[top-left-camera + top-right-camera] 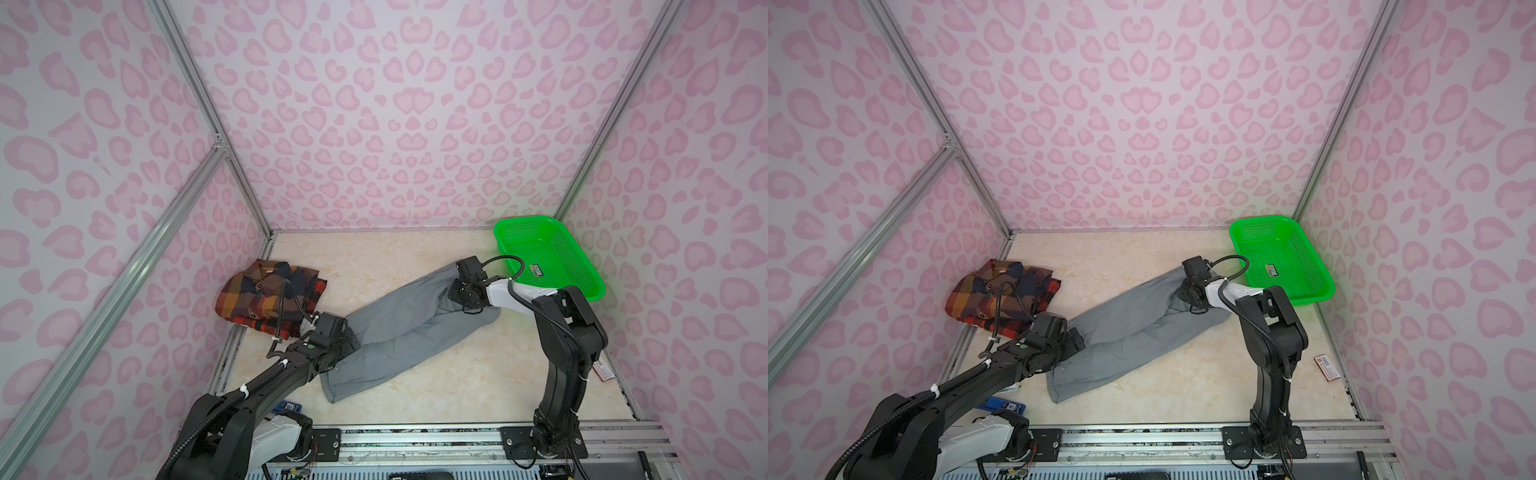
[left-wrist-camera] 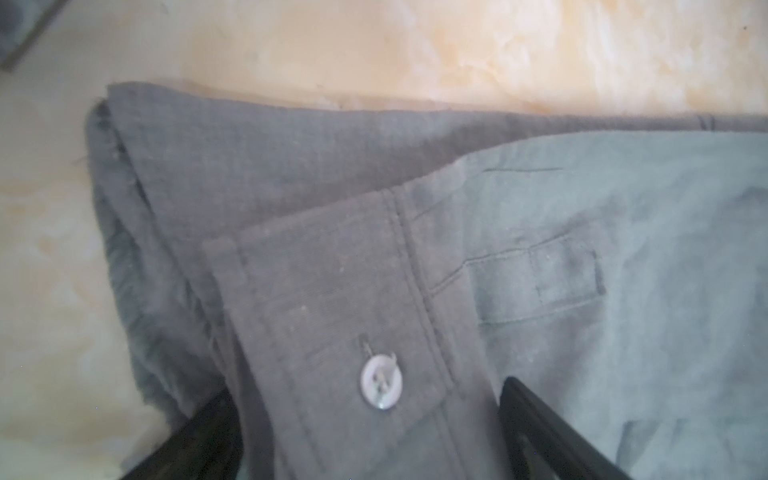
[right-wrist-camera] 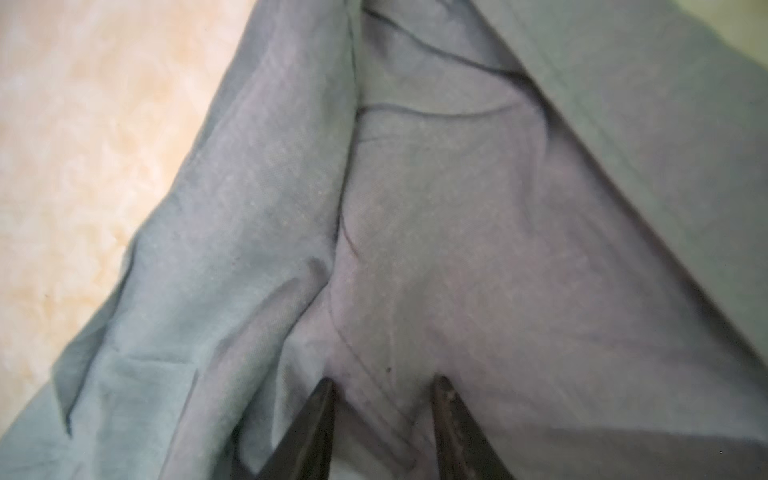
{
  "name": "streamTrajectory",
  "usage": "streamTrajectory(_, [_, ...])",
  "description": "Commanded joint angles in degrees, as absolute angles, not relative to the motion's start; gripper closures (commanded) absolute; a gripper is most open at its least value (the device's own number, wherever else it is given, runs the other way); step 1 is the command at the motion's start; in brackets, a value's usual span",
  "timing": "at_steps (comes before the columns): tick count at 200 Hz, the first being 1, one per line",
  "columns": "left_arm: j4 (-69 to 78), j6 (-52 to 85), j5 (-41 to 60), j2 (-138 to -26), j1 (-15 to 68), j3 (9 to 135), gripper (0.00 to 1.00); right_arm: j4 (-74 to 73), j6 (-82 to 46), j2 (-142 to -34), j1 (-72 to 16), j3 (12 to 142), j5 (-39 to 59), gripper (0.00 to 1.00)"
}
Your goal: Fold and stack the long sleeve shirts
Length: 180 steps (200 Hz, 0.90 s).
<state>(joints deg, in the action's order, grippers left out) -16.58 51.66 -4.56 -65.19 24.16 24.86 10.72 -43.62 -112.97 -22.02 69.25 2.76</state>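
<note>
Left pincer (image 2: 368, 390): wide apart, straddling cuff (image 2: 353, 316) of gray shirt (image 1: 399, 328) | right pincer (image 3: 384, 380): part open over bunched gray shirt fabric

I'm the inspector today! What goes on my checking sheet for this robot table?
Surface: beige marbled tabletop.
Job's things: gray shirt stretched out between the arms; plaid shirt roughly folded, far left.
Clutter: green basket far right; small red packet; blue thing near the left base.
Grippers: left gripper open around the cuff; right gripper part open over the gray shirt.
Cables: black cables run along both arms.
Surroundings: pink patterned walls, metal frame.
</note>
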Motion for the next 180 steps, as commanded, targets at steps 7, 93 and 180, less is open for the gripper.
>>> streamTrajectory(7, [-25.4, 61.9, -1.4, -61.9, 29.0, 21.6, 0.06, 15.5, -41.6, -117.8, -22.3, 72.8, 7.1, 0.59])
streamTrajectory(93, [-29.9, 87.6, -15.3, -56.2, 55.5, 26.8, 0.06, 22.4, -33.5, -125.2, -24.1, 92.0, 9.2, 0.59])
streamTrajectory(180, [-43.2, 77.6, -21.4, -48.2, 55.4, 35.6, 0.01, 21.5, -33.2, -104.2, -28.3, 77.1, 15.9, 0.55])
